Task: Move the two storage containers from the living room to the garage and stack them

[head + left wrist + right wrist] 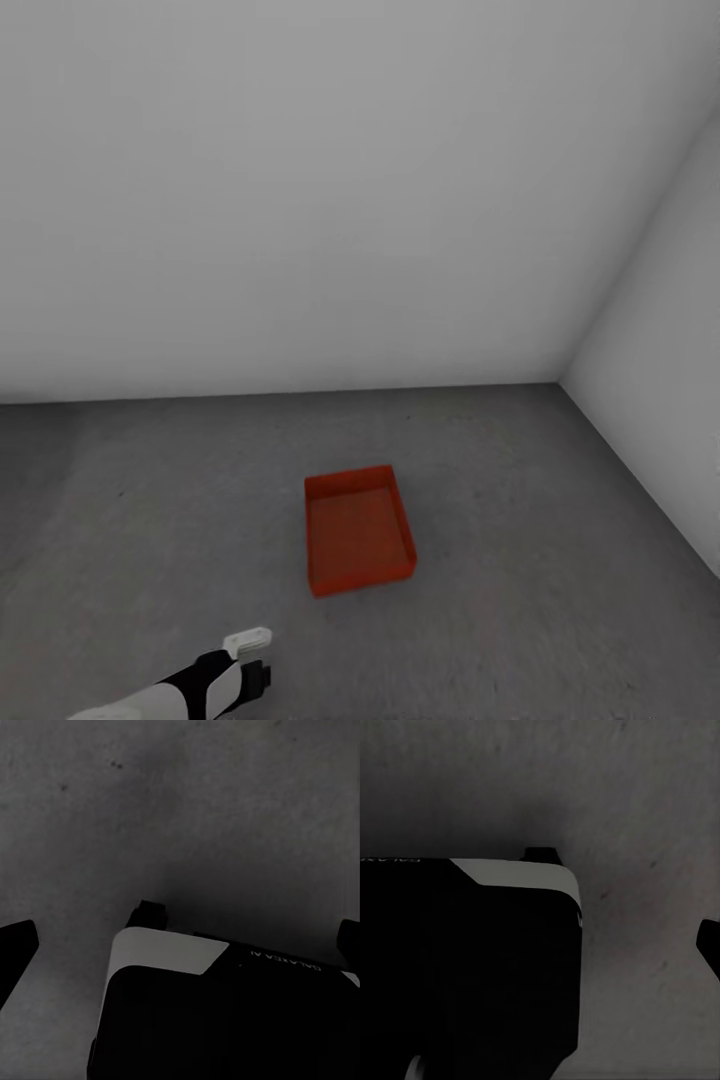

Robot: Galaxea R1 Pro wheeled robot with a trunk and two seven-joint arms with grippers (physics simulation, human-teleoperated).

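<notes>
Plastic, by the look of it: the storage container (358, 528) reads as a thin-walled orange-red bin, open on top and empty, so I judge it light and fairly stiff, with smooth walls that could slip under a pinch. The best hold, I think, is over a rim, one finger inside and one outside a wall, near the middle of a side so it does not swing.

I count one container in the head view. It sits flat on the dark grey concrete floor (150, 500) of the garage, well out from the white back wall (300, 200) but nearer to it than to the right-hand side wall (670, 330), clear of the corner where the two meet. Nothing is stacked on it or in it, so the second bin has yet to go on top.

My left arm (200, 685) shows at the lower edge of the head view, low and to the left of the bin, well apart from it. In the left wrist view I see two dark fingertips (15, 949) set wide apart with bare concrete between, so I take the left claw (180, 945) as spread and empty. In the right wrist view only one fingertip (709, 945) shows at the frame edge, so I cannot tell the right claw's state.
</notes>
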